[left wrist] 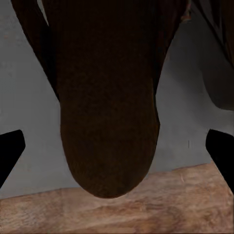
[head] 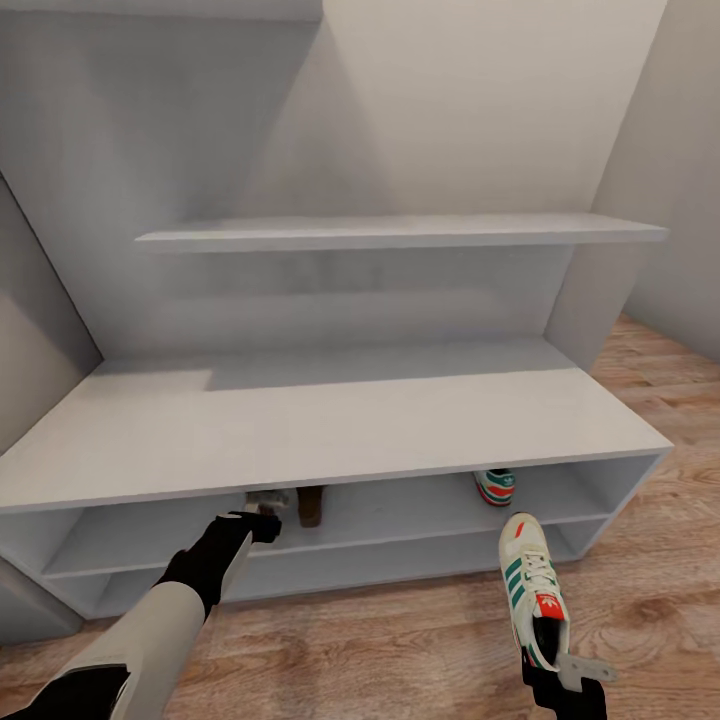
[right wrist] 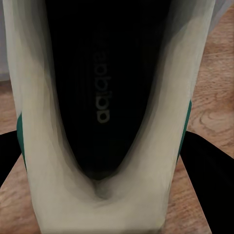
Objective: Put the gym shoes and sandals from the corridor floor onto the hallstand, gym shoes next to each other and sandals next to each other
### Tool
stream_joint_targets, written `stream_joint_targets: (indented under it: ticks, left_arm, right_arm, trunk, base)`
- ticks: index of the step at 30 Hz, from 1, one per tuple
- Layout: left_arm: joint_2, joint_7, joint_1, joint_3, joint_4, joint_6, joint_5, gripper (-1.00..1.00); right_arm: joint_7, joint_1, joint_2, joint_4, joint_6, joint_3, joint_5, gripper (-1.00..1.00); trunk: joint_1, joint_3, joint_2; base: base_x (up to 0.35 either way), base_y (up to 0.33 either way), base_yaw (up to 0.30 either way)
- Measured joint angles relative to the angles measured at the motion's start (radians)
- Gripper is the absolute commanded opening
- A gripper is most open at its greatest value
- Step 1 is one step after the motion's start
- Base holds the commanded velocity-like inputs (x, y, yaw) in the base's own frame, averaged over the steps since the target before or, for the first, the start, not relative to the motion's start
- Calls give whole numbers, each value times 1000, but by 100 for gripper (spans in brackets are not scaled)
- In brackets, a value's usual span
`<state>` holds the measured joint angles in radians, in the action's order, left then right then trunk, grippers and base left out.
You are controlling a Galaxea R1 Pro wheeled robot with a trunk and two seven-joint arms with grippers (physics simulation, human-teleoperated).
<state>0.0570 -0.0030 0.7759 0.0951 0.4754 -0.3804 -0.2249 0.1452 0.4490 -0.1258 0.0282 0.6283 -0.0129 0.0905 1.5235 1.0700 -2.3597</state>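
right gripper (head: 560, 680) is clamped on the heel of a gym shoe (head: 532, 590), toe pointing toward the hallstand (head: 330, 420), shoe held over the corridor floor (head: 660, 600) just in front of the rack. second gym shoe (head: 495, 486) already sits on the upper open shelf, only its heel showing under the top board. left gripper (head: 262, 515) is at the shelf edge with a sandal (left wrist: 109, 107) between its fingers (left wrist: 9, 151); fingers look spread either side of it, cannot tell if they touch it. second sandal edge (left wrist: 222, 58) lies beside it on the shelf.

risks: held shoe is gripped at the heel rim only, so it may pivot or slip if the toe bumps the top board or shelf lip on the way in. pushing in too close could knock the shelved shoe deeper or off line. left arm pulling out carelessly may drag the sandal back onto the floor.
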Motion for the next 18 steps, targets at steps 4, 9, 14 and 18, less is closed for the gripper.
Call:
stream_joint_targets:
  ticks: [4,9,14,18]
  left_arm:
    - [0,-1,0,2,0,-1,0,100]
    - [-1,-6,0,1,0,0,1,100]
    - [0,-5,-1,0,0,2,0,100]
    - [0,-6,-1,0,-1,3,0,100]
  right_arm:
    - [0,0,0,0,0,0,0,-100]
    - [0,0,0,0,0,0,0,-100]
    - [0,0,0,0,0,0,0,-100]
    - [0,0,0,0,0,0,0,-100]
  trunk:
    - [0,0,0]
    - [0,0,0]
    - [0,0,0]
    - [0,0,0]
  base:
    - [0,0,0]
    - [0,0,0]
    - [0,0,0]
    - [-70,0,0]
